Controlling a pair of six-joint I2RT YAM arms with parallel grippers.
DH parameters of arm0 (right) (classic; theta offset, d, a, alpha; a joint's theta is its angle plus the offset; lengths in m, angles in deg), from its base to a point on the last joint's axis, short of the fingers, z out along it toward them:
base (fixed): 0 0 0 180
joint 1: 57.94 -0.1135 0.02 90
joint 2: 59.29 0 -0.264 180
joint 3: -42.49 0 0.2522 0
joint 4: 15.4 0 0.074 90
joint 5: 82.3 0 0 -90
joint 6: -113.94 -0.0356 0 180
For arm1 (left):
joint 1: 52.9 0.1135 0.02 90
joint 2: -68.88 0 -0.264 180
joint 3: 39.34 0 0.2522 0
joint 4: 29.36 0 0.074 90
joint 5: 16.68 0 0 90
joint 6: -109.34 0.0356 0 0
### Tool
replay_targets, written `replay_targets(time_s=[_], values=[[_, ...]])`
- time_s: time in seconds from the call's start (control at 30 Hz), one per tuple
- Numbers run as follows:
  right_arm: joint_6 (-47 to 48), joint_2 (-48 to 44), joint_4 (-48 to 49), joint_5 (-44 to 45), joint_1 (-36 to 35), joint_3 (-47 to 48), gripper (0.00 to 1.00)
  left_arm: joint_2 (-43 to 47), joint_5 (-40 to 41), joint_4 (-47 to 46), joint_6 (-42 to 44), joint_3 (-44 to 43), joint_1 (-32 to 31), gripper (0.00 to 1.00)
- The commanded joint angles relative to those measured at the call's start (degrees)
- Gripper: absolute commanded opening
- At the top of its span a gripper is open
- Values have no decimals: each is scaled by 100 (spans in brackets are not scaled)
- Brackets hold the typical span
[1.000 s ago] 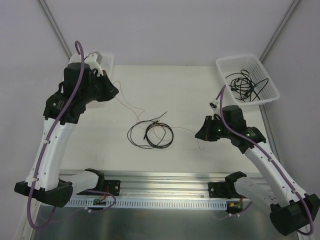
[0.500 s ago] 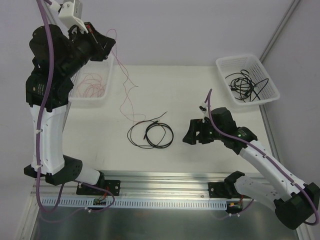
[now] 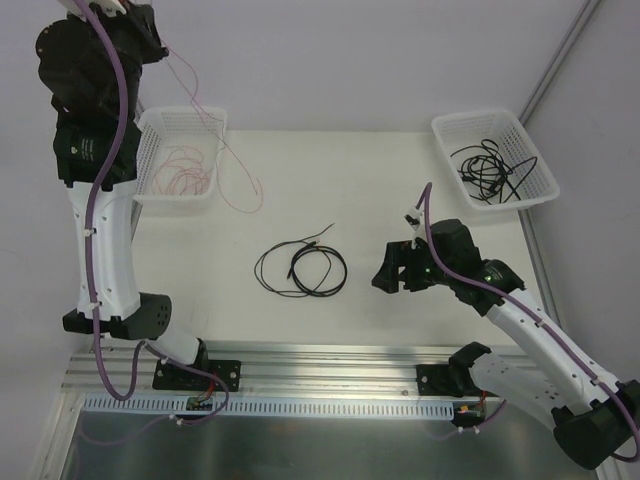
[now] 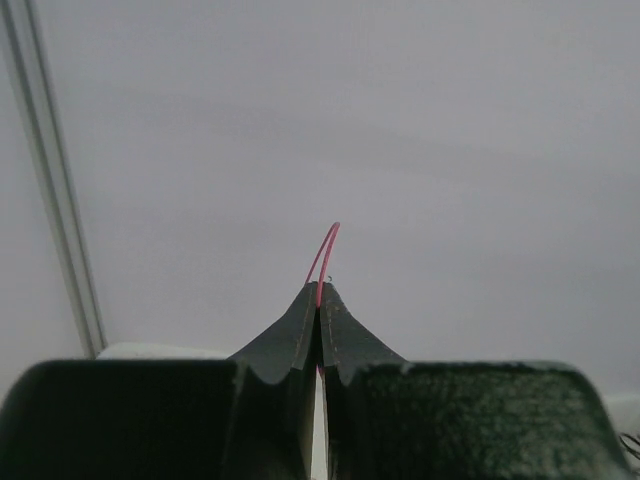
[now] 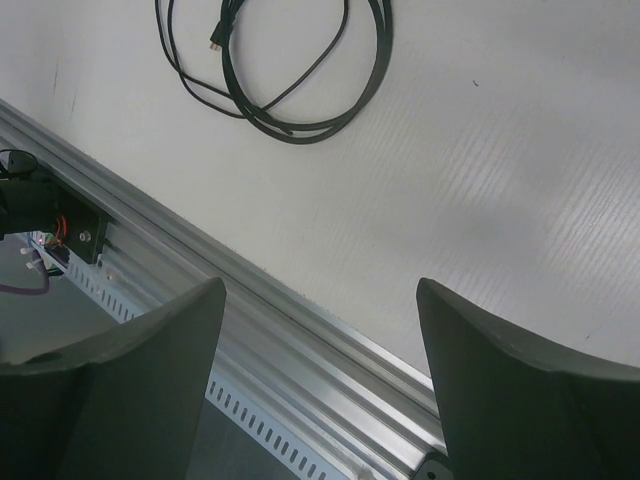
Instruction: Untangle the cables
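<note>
My left gripper (image 3: 155, 42) is raised high at the back left and is shut on a thin red wire (image 4: 326, 248). That red wire (image 3: 257, 186) hangs down past the left basket (image 3: 213, 120), and its tail curls over the table beside it. More red wires (image 3: 178, 170) lie coiled inside that basket. A black cable (image 3: 300, 268) lies looped at the table's middle, apart from the red wire. To the right of the loop, my right gripper (image 3: 384, 276) stands open and empty. In the right wrist view the black cable (image 5: 300, 130) lies beyond the open right gripper (image 5: 320, 288).
A white basket (image 3: 448, 128) at the back right holds several tangled black cables (image 3: 485, 170). An aluminium rail (image 5: 250, 300) runs along the table's near edge, just under my right gripper. Slanted frame posts stand at both back corners.
My left arm has swung up and back, lifting the red wire off the black loop toward the left basket. My right gripper has opened, letting go of the wire, and has shifted slightly left.
</note>
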Motion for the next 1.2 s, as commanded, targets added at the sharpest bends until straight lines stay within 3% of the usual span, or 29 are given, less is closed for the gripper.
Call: replay_targets(time_s=[0.0, 0.13, 0.23, 0.47, 0.5, 0.57, 0.67, 0.7, 0.73, 0.83, 1.03, 1.17], values=[[63, 52, 14, 16, -14, 6, 82, -243, 317, -1086, 303, -229, 433, 1], [115, 131, 76, -81, -23, -11, 82, -472, 458, -1692, 408, 25, 1004, 1], [212, 280, 67, -98, -23, -11, 82, -577, 441, -2210, 155, 692, 1470, 1], [265, 684, 286, -239, -23, -29, 82, -1130, 616, -3302, 329, 2915, 1797, 6], [265, 728, 295, -256, -23, -20, 82, -1340, 633, -3275, 355, 3013, 1797, 16], [256, 799, 322, -327, -23, -29, 82, -1561, 860, -2900, 347, 3102, 1797, 24], [317, 799, 295, -292, -23, -29, 81, -1878, 1203, -2014, 101, 2997, 1806, 44], [335, 799, 278, -274, -23, -20, 82, -1852, 1222, -1844, 13, 3014, 1814, 54], [335, 773, 260, -257, -23, -20, 82, -1783, 1222, -1677, -248, 3040, 1814, 74], [344, 720, 286, -221, -23, -55, 82, -1247, 1038, -1246, -950, 3705, 1814, 91], [230, 536, 488, -309, -32, -231, 81, -8, 309, -1148, -2236, 5769, 1718, 93], [212, 351, 506, -292, -23, -345, 82, 257, 273, -1507, -2290, 6730, 1253, 83]])
